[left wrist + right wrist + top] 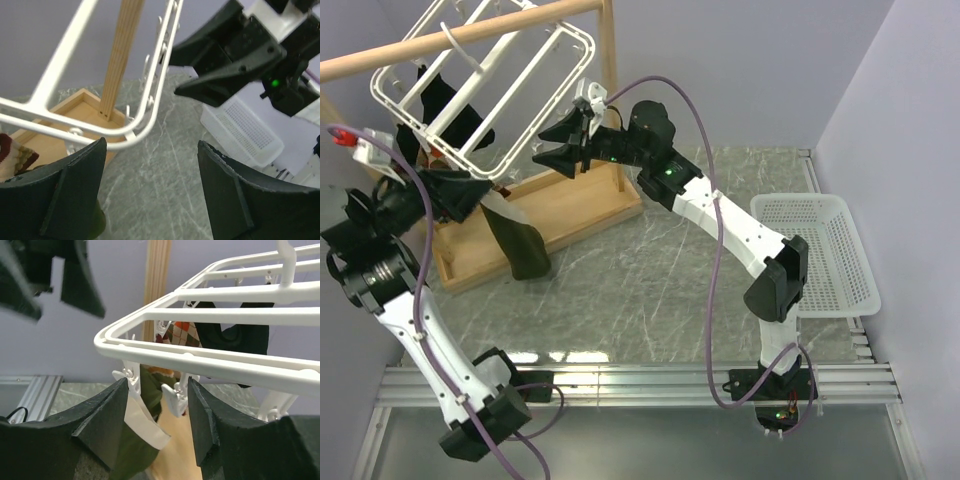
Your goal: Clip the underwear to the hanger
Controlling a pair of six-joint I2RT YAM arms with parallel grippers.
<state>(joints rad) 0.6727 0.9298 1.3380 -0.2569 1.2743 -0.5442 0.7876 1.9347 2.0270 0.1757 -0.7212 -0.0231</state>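
A grey-green marbled worktop (pixel 650 280) is seen from above, with a wooden rail stand (pixel 570 205) placed at its far left and a white mesh basket (pixel 820 260) set at its right edge, well apart from the stand. A white plastic rectangular drying frame (pixel 225 368) with cross bars is hung tilted from the stand's rail. A black garment with tan-red patches (pixel 445 110) is suspended beneath it. The small dark olive-green underwear (pixel 525 250) is seen dangling below the frame's near edge, over the stand's base. Its pale waistband is drawn up to one of the frame's clips, though whether it is pinched there cannot be told. The left gripper (pixel 152 150) is held just beside the top of the cloth with its fingers spread wide and nothing gripped, the frame's rounded corner framed between them. The right gripper (pixel 157 385) is raised to the same corner from the other side. Its fingers are parted, and a small white dangling clip (pixel 172 397) is seen in the gap between them, not squeezed
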